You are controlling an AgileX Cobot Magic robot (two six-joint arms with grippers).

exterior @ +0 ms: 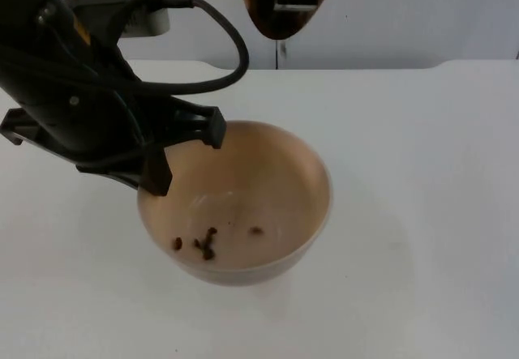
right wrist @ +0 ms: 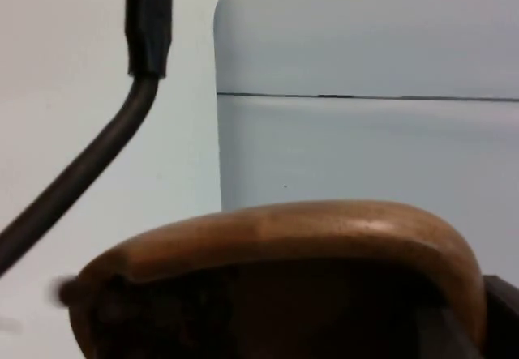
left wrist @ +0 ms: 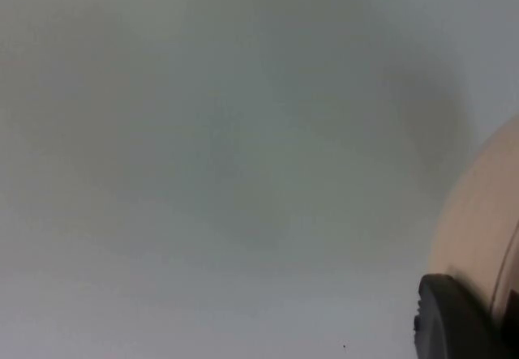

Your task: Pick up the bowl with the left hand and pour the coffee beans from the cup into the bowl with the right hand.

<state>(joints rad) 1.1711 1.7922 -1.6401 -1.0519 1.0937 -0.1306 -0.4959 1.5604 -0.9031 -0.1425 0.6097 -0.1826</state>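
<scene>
Beans (exterior: pixel 203 244), a small dark cluster with one stray beside it, lie at the bottom of the tan bowl (exterior: pixel 280 182), nearest the camera in the top view. The bowl appears raised a little off the white desk (exterior: pixel 438 173), judging by the soft shadow under it. The left hand (exterior: pixel 185 150) clamps the bowl's rim on its left side, one finger inside and one outside; in the left wrist view the bowl's pale wall (left wrist: pixel 478 229) sits against a black fingertip. Farther back and higher, the brown wooden cup (exterior: pixel 288 1) hangs tipped above the bowl's far side, its mouth facing down. The right wrist view looks over the cup's rim (right wrist: pixel 308 229), so the right hand is holding it. Pouring seems underway. Next, the cup likely needs more tilt, kept over the bowl's centre, while the left hand stays level.
</scene>
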